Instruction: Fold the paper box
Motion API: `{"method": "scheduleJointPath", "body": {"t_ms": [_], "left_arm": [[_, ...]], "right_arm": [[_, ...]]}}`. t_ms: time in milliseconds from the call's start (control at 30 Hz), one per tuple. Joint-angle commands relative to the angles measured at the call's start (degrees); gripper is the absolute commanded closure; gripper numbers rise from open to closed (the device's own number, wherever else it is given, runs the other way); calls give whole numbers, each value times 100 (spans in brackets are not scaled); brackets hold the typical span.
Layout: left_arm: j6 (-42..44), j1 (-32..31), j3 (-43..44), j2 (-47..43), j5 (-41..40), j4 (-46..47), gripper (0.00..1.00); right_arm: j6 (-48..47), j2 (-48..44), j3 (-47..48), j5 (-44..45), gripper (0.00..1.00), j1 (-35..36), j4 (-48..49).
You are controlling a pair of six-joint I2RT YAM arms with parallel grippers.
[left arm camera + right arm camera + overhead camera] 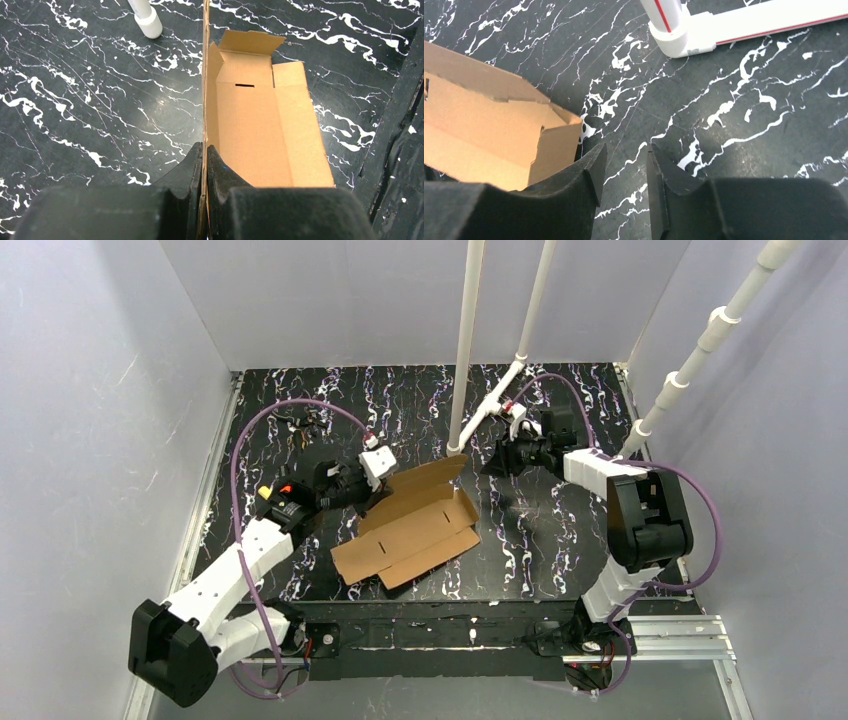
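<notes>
Seen from above: partly folded paper box (410, 525) at mid-tabletop (560, 540), left gripper (372, 498) at its far-left wall, right gripper (495, 458) apart just right of the box. Left wrist: clamped on the upright cardboard wall. Right wrist: narrowly parted, holding nothing, beside the box's corner.

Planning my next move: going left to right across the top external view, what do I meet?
left end effector, shut on the box's wall → paper box → right end effector, open

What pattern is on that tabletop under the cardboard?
The tabletop is black with white marble-like streaks, clearest in the left wrist view.
</notes>
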Motion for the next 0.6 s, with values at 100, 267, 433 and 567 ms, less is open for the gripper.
{"method": "scheduleJointPath", "body": {"t_ms": [100, 267, 433, 567], "left_arm": [[-65, -191, -236, -509, -591, -45, 100], [-186, -221, -135, -485, -798, 31, 100], [-296, -264, -12, -400, -821, 57, 100], [-347, -292, 86, -408, -821, 106, 100]], "right_arm": [[-501, 297, 851, -1091, 31, 47, -1345], [-687, -427, 302, -748, 8, 406, -1336], [86, -427, 81, 583, 9, 925, -592], [230, -109, 73, 1027, 20, 1138, -370]]}}
